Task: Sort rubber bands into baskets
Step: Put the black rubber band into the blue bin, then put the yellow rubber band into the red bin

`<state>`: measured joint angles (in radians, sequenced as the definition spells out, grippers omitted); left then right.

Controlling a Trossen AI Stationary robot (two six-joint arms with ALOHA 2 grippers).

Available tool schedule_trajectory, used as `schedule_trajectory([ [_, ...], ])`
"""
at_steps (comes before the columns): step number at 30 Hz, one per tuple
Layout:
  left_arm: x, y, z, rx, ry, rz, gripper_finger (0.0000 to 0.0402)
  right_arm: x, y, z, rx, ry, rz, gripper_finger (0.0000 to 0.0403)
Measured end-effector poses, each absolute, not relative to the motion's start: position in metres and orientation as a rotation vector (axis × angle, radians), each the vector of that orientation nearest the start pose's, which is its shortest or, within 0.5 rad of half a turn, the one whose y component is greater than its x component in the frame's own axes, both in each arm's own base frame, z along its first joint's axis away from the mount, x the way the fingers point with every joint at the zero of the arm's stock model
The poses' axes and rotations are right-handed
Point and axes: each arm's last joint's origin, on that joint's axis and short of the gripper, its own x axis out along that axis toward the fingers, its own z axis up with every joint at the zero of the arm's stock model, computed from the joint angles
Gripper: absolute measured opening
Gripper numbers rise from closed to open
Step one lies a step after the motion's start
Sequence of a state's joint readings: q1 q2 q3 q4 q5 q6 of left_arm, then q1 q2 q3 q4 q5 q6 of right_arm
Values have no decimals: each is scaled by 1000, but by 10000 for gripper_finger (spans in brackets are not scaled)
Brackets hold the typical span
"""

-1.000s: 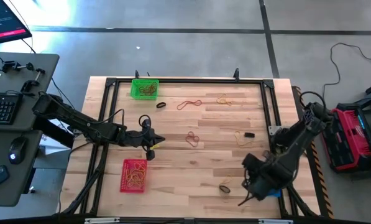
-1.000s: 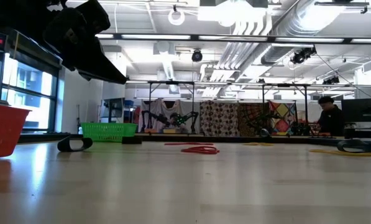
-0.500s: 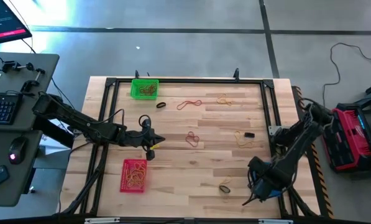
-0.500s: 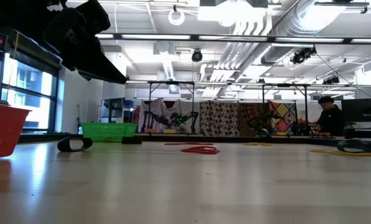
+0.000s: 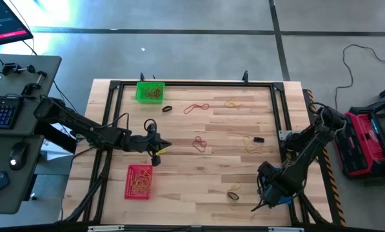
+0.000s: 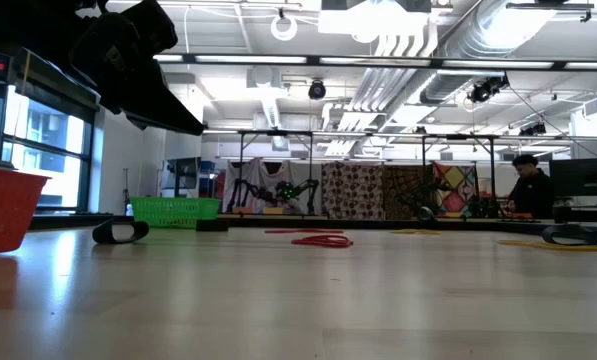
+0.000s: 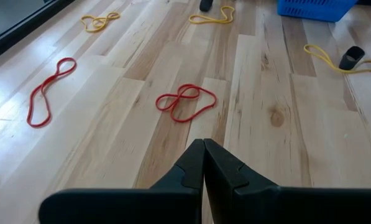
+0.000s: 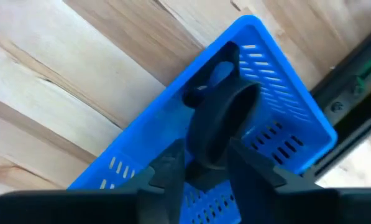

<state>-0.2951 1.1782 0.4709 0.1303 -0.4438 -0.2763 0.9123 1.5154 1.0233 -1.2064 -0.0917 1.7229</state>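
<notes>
My right gripper (image 5: 270, 195) hangs over the blue basket (image 8: 173, 118) at the table's near right corner, fingers apart, with a wide black rubber band (image 8: 219, 121) between them. My left gripper (image 7: 204, 148) is shut and holds nothing, hovering left of centre over bare wood, beyond and to the right of the red basket (image 5: 139, 182). The green basket (image 5: 149, 91) stands at the far left and holds bands. Loose on the wood lie red rubber bands (image 7: 185, 102) (image 5: 196, 107), yellow ones (image 5: 233, 103) (image 5: 247, 143) and black ones (image 5: 167, 109) (image 5: 258, 139). My right gripper has the black band's near end (image 8: 209, 158) between its two parted fingers, and the band seems to rest against both inner sides. The fingers point down into the blue basket. The band stands open as a loop, reaching past the fingertips (image 8: 173, 163) over the basket's floor.
A black frame (image 5: 192, 84) rims the table. A yellow-and-black band (image 5: 233, 192) lies just left of the blue basket. A desk with keyboard (image 5: 2, 111) stands to the left and red equipment (image 5: 366, 142) to the right. A person (image 6: 530, 185) sits far behind.
My right arm has shifted a little toward the table's right edge, settling over the blue basket. My left arm has kept still.
</notes>
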Motion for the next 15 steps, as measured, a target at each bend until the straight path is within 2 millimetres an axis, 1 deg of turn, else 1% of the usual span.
schedule_trajectory([
  [3, 217, -53, 183, -60, 513, 217, 0, 143, 189, 217, 543, 1591, -749, 124],
  [6, 217, -53, 183, -60, 513, 217, 0, 143, 188, 226, 522, 1594, -768, 132],
  [11, 217, -53, 183, -61, 510, 217, 0, 144, 189, 237, 464, 1593, -732, 135],
  [15, 217, -53, 183, -61, 511, 217, 0, 149, 189, 243, 465, 1583, -698, 134],
])
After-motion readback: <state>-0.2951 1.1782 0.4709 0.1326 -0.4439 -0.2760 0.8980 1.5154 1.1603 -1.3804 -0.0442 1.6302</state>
